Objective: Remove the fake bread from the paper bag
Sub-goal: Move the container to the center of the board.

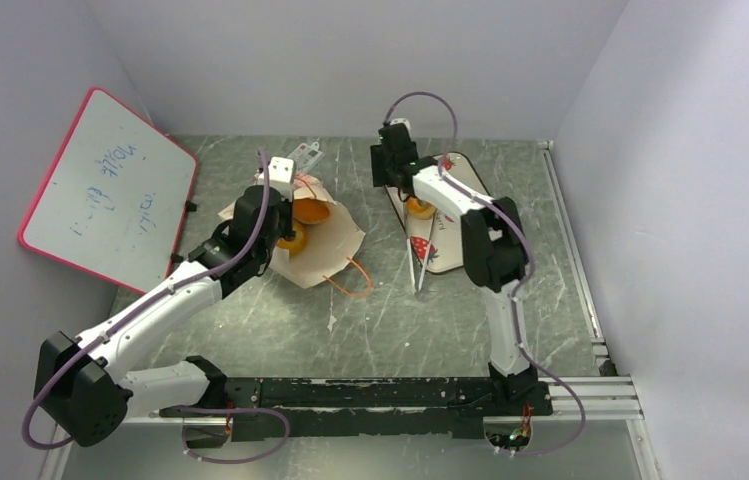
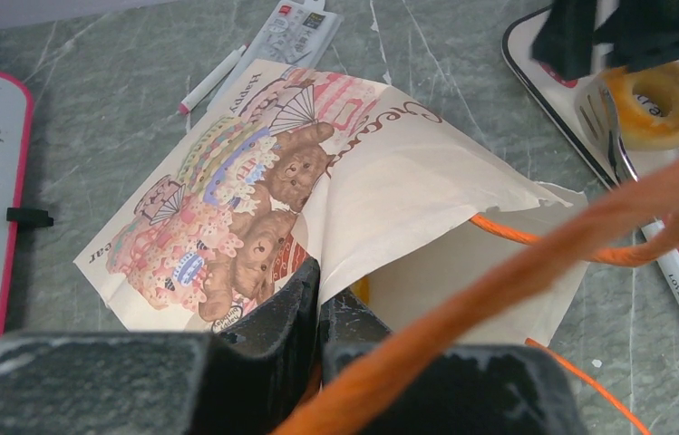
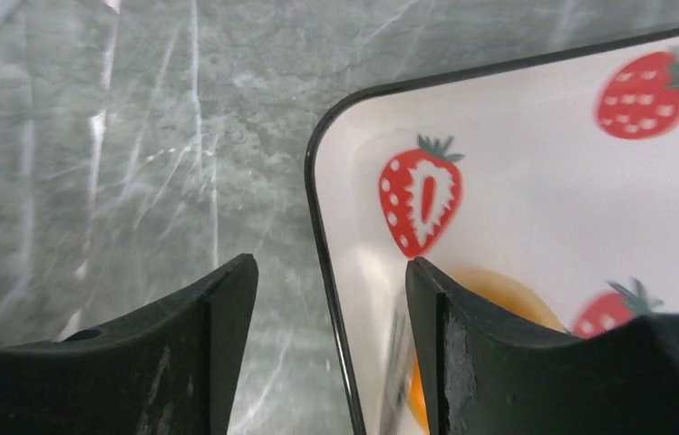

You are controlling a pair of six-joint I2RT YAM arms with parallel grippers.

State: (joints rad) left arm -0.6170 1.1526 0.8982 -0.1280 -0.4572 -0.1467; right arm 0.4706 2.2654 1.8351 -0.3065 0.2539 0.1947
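Status: beige kraft paper bag (image 2: 408, 181) with a bear print lies on the grey marbled counter (image 1: 400, 320), left of centre, mouth toward the right. Left fingers (image 2: 319, 294) are together, clamped on the upper lip of the mouth. A thick orange cord handle (image 2: 499, 294) cuts across that wrist view. Top view shows two orange toy bread pieces (image 1: 310, 211) in the opened mouth, so the job looks only partly done

One golden-brown ring-shaped toy bagel (image 2: 657, 131) is out, on the white strawberry-printed tray (image 3: 535, 181) right of the bag, beside a metal utensil (image 2: 615, 136). Right fingers (image 3: 331, 267) are apart and empty, straddling the rim at the tray's far-left corner, bagel just beside them

Step in hand, as I read it: right arm goes to the bag for the next piece. Notes:
- left holds the lip high and taut so the mouth is an opening, not a slit
- right lifts clear of the tray rim first, since the fingers are close to it
- enter from the right, low over the counter, fingers wide, passing beside the cord handle, not through it
- take the piece nearest the mouth and pinch across its body. A rounded toy will likely squirt out of an off-centre grip
- withdraw along the entry line so the paper isn't dragged out of the left clamp
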